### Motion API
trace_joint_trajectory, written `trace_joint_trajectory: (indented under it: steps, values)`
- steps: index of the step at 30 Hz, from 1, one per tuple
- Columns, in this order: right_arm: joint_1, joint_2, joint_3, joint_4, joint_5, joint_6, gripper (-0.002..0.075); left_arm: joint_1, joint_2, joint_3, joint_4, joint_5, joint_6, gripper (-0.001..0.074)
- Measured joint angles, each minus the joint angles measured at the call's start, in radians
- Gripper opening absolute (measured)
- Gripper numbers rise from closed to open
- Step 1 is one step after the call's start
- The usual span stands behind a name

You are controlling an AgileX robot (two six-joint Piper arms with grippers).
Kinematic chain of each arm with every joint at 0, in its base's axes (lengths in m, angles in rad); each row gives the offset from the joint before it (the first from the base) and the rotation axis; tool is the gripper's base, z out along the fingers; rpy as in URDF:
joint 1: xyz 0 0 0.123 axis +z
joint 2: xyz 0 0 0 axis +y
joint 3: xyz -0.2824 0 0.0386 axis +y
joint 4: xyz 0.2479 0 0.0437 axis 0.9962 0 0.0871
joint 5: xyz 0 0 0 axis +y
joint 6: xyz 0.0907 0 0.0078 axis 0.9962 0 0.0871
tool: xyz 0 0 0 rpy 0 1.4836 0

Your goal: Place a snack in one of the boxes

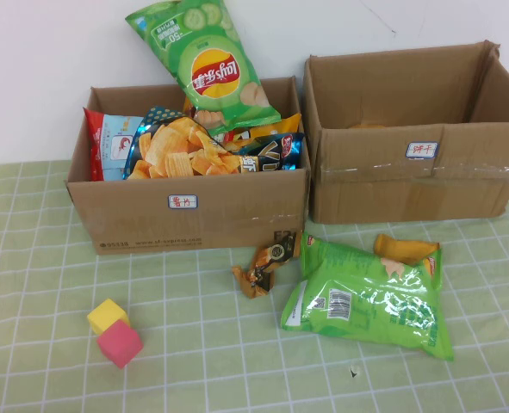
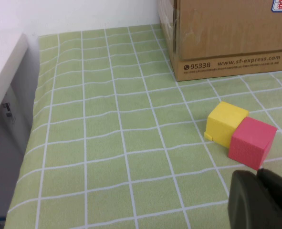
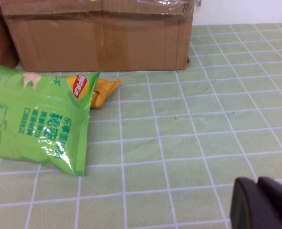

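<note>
two big cardboard boxes sit at the back of the green checked tablecloth. the left box is heaped with chip bags, the right box looks almost bare inside. a green chip bag lies flat in front of the right box, over an orange packet, with a small brown snack beside it. a yellow cube touches a pink cube. left gripper hovers near the cubes, fingers together; right gripper hangs low over bare cloth, fingers together.

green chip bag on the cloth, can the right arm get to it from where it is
Probably yes: the right gripper, shut, hangs over bare cloth, and nothing lies between it and the green chip bag. It must open first.
</note>
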Motion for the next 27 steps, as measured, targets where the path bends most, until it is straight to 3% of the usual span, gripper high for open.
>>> trace_joint_trajectory:
  steps: [27]
  values:
    - [0.000,0.000,0.000,-0.001,0.000,0.000,0.0011,0.000,0.000,0.000,0.000,0.000,0.010,-0.0001]
